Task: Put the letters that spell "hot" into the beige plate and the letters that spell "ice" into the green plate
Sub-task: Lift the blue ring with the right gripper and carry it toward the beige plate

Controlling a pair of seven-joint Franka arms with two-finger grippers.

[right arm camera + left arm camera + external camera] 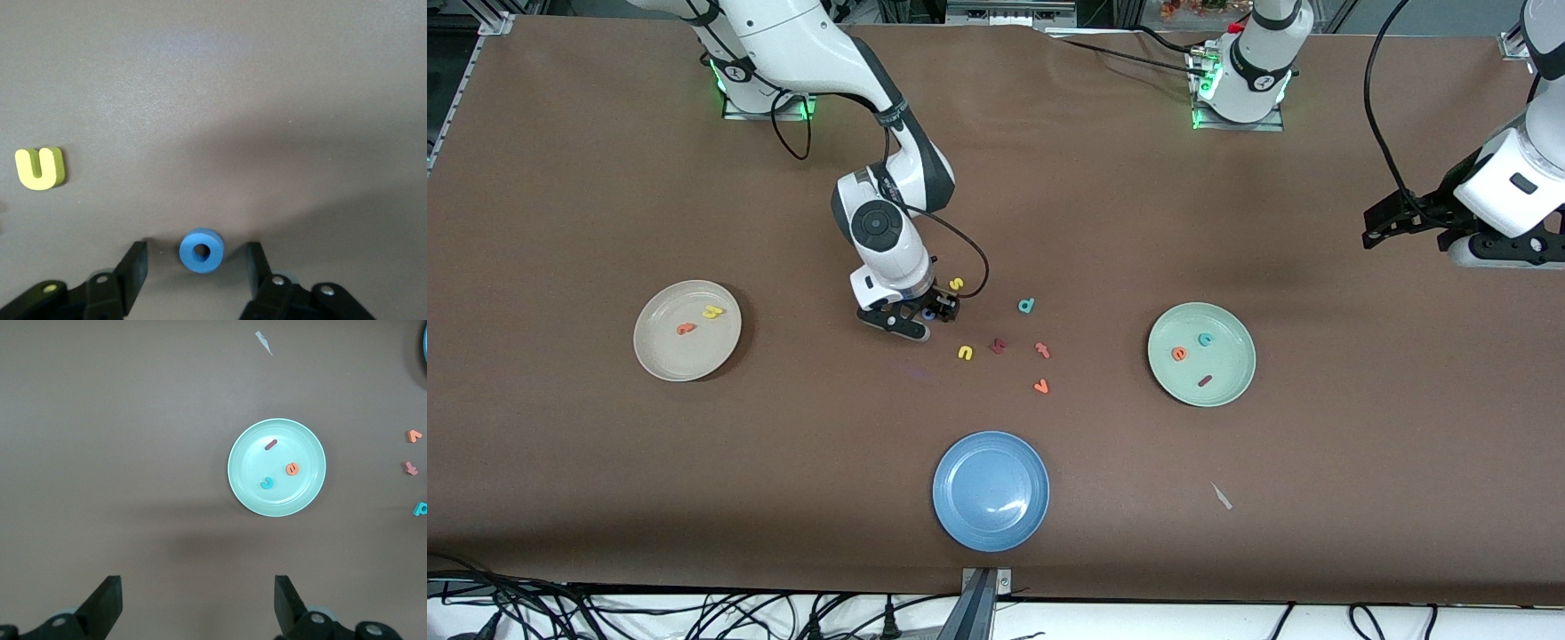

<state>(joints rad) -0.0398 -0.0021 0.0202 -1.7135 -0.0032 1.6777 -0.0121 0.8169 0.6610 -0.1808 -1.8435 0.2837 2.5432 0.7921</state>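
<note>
The blue "o" (188,257) lies flat on the table between the fingers of my right gripper (195,252), which is down at the table (929,313) and open, with a gap on each side of the ring. The beige plate (649,351) toward the right arm's end holds the yellow "h" (712,312) and orange "t" (686,329). The green plate (1232,391) holds the orange "e" (1179,354), teal "c" (1206,339) and dark red "i" (1205,380). My left gripper (1378,227) waits raised, open and empty (198,600).
Loose letters lie beside the right gripper: yellow "s" (956,284), teal "d" (1026,306), yellow "u" (965,353), a dark red letter (999,345), a red-orange "t"-like one (1042,349), orange "v" (1040,386). A blue plate (960,516) sits nearest the front camera.
</note>
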